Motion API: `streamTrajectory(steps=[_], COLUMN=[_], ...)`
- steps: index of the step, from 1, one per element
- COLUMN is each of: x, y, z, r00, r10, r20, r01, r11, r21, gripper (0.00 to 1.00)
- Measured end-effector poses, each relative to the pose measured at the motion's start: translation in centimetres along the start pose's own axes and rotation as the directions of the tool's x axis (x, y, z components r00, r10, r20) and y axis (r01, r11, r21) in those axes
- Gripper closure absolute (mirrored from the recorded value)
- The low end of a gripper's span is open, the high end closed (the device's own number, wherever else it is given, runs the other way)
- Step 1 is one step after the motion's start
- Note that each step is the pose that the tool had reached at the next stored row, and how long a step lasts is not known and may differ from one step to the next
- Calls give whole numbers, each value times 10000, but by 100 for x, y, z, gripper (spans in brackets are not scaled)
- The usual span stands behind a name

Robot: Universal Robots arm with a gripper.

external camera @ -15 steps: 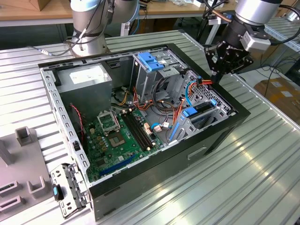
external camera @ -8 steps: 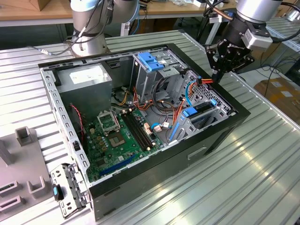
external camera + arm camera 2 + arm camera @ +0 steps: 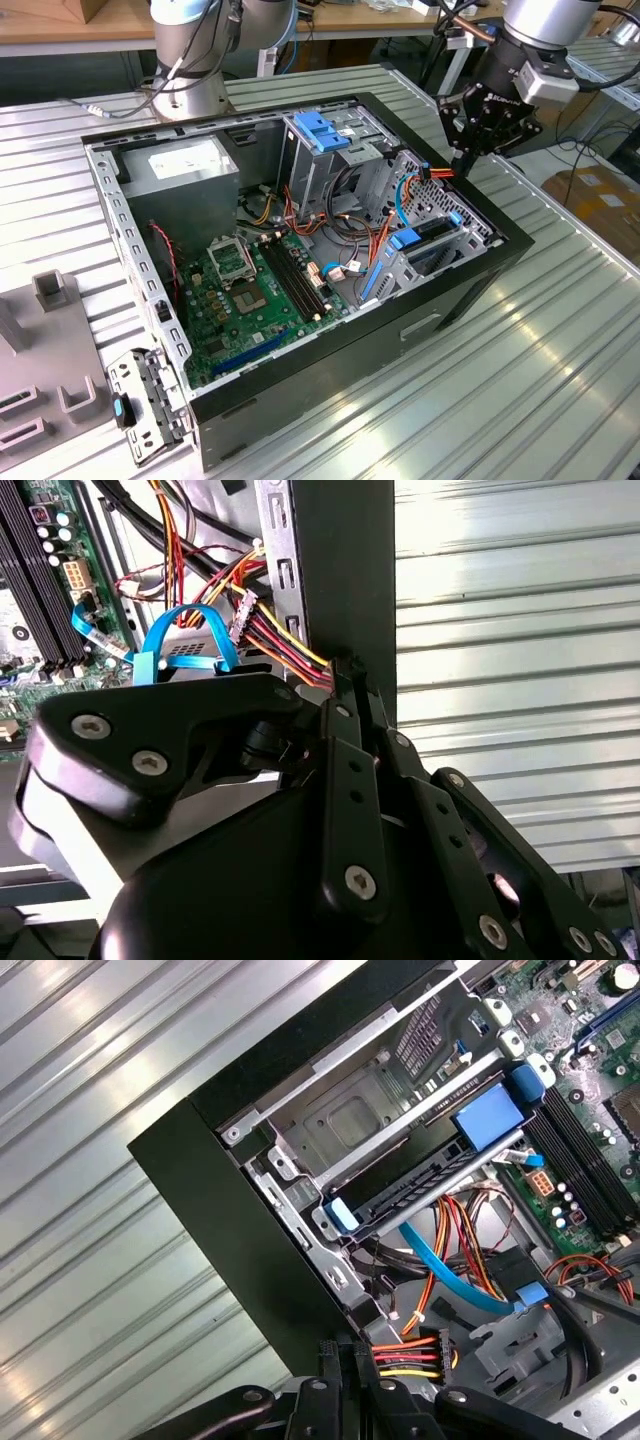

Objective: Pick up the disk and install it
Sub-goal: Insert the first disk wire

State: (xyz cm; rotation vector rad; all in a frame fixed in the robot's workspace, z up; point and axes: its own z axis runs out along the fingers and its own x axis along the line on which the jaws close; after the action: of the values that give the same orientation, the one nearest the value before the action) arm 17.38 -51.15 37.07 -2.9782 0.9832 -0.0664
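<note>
The open black metal computer case (image 3: 470,290) lies on its side on the ribbed silver metal table (image 3: 560,380), so its drive cage faces up and can be reached from above. The disk, a flat rectangular drive with bright blue plastic side rails (image 3: 425,1175), sits inside the lower bay of that grey steel cage at the case's corner. Its broad blue end tab (image 3: 487,1120) points inward toward the green motherboard (image 3: 250,300), and the rails appear to carry it in the cage's slots. I judge it seated, though the frames cannot confirm that it is fully latched. The black multi-link gripper (image 3: 466,160) hangs over the case rim at the exterior view's right. In both wrist views its fingers are closed on the red, orange and yellow wires. The tips are just beside the small connector on the red, orange and yellow wire bundle (image 3: 405,1350), which drapes near the rim. The gripper is well apart from the disk.
</note>
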Motion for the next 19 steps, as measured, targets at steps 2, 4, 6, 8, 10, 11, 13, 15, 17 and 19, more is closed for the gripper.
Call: streamTrajectory(steps=[2,4,6,8,10,11,13,15,17,19], x=[-5,-19,-62,-83,-96,-96,-96,-97,-97,-97], y=[4,24,80,101,114,114,114,114,114,114], z=[0,-1,-4,-4,-6,-6,-6,-6,-7,-12], r00=[9999,9999,9999,9999,9999,9999,9999,9999,9999,9999], r10=[110,116,115,120,139,143,145,147,148,148], r20=[-2,-2,-1,-1,-2,-2,-2,-2,-1,-1], r01=[-110,-116,-115,-120,-139,-143,-145,-147,-148,-148], r11=[9999,9999,9999,9999,9999,9999,9999,9999,9999,9999], r21=[-4,-5,-4,-3,-5,-5,-5,-5,-4,-5], gripper=[83,83,83,83,83,83,83,83,83,83])
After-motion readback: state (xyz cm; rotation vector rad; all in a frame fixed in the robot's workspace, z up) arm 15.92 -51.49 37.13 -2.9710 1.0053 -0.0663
